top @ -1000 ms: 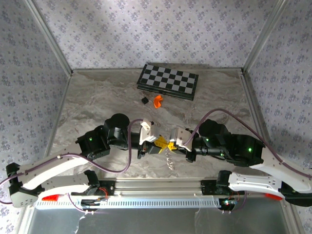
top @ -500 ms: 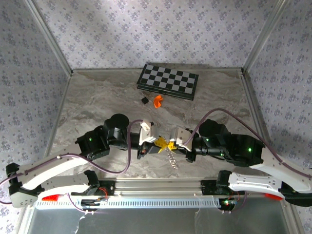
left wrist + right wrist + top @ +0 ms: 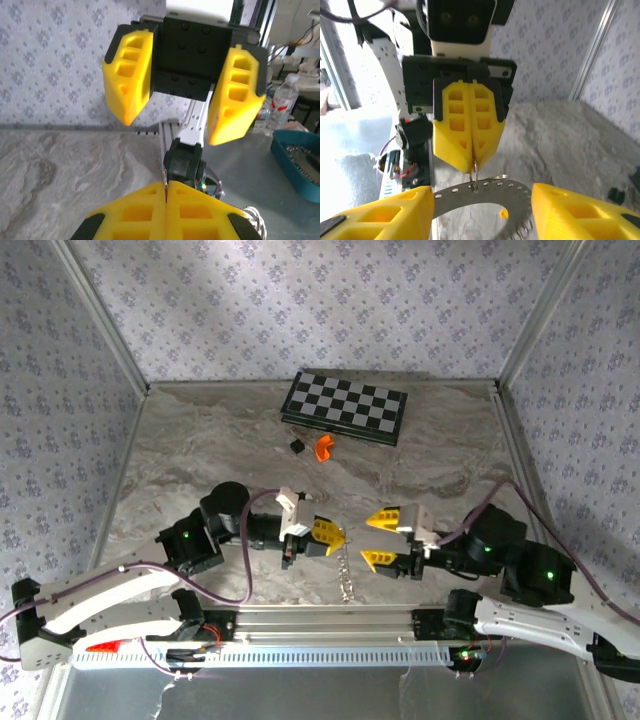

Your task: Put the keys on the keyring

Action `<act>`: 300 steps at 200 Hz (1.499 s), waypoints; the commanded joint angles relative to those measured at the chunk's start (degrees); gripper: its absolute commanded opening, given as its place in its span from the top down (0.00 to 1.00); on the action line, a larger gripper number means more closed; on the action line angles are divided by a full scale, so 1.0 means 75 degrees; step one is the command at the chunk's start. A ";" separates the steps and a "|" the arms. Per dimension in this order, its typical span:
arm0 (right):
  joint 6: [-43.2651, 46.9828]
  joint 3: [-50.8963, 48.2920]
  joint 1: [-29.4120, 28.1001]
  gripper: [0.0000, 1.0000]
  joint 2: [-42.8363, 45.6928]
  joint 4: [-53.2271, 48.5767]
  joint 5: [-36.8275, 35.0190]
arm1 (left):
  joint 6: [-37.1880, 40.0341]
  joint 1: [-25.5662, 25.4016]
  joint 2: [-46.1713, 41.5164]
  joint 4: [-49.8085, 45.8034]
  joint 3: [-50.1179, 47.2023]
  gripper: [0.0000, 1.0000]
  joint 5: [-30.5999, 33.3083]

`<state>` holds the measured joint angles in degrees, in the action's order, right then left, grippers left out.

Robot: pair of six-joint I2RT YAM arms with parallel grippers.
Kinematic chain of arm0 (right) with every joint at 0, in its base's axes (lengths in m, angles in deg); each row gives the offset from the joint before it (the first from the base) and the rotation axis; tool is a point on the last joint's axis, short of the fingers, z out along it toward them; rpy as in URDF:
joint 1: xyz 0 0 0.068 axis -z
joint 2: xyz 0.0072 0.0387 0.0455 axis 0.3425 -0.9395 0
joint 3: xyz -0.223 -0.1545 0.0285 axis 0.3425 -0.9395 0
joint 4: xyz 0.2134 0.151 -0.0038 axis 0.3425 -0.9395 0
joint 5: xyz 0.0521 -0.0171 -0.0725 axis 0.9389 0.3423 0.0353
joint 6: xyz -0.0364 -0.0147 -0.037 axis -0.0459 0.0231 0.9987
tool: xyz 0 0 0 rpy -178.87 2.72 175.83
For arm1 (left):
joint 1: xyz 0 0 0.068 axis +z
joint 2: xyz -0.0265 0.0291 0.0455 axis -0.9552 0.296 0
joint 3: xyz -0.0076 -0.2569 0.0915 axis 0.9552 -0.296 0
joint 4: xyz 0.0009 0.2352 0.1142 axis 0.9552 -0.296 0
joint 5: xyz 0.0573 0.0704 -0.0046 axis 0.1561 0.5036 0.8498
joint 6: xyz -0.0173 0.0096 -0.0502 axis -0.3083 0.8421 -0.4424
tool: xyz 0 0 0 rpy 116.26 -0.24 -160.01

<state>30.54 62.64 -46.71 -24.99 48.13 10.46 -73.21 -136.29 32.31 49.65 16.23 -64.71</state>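
Note:
The keyring [image 3: 346, 573] hangs as a thin silvery strand from my left gripper [image 3: 340, 536], which is shut on its top. In the right wrist view those shut fingers [image 3: 470, 125] pinch a small wire ring [image 3: 475, 176] threaded through a flat grey perforated loop [image 3: 520, 192] with a toothed lower edge. A tiny yellow spot [image 3: 504, 214] sits by the loop's inner edge; I cannot tell whether it is the keys. My right gripper [image 3: 383, 538] is open, just right of the loop and facing it. In the left wrist view my left gripper [image 3: 166, 186] is shut on a thin metal edge.
At the back lie the chessboard [image 3: 345, 408], a small black cube [image 3: 296, 445] and an orange curved piece [image 3: 323, 447]. The metal rail [image 3: 330, 618] runs along the near edge, below the hanging loop. Off the table, the left wrist view has a blue bin [image 3: 300, 160] and a bottle [image 3: 284, 100].
My right gripper, which was pressed against the left one, has opened and drawn back to the right. The left gripper kept its hold and rose slightly; the loop now hangs from it alone.

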 commanded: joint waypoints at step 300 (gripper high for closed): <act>-0.1116 -0.1224 0.0373 0.98 -0.0202 0.2699 0.1458 | -0.0161 -0.0029 -0.0120 0.1611 0.0011 1.00 -0.0698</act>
<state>22.63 54.19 -44.41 -26.50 66.33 21.15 -74.67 -136.27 32.31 58.68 16.10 -69.45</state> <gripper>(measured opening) 0.064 0.047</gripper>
